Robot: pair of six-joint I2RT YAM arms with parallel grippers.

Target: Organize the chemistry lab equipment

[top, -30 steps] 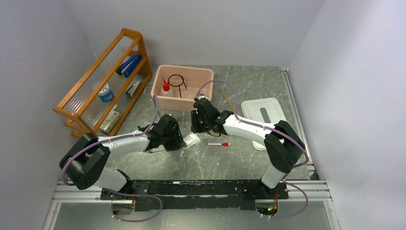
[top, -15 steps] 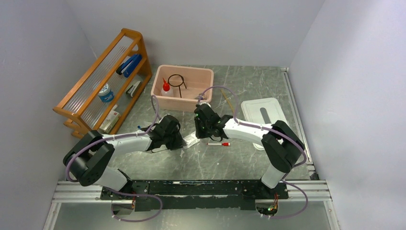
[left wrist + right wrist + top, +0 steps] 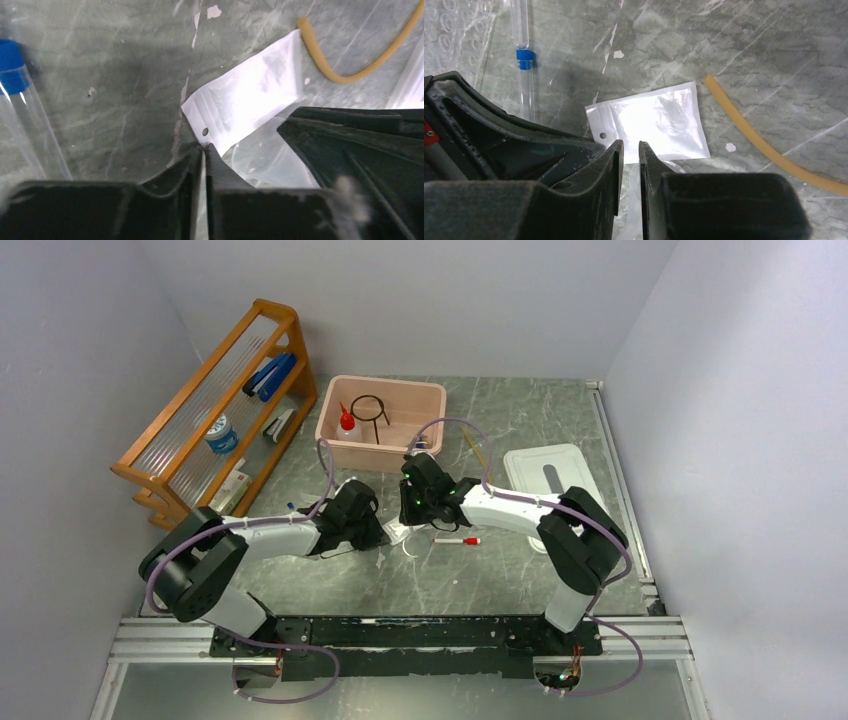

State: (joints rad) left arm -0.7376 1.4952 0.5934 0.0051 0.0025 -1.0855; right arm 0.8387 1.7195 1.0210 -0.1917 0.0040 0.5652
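Pouch (image 3: 250, 100) (glossy clear plastic, flat, rectangular) at left gripper's fingertips.

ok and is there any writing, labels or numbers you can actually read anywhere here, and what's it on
No text is legible in any view.
Blue-labelled container on the wooden rack: label too small to read.
Small clear bag: plain, no print visible.
Red-capped pen: any marking is too small to read.
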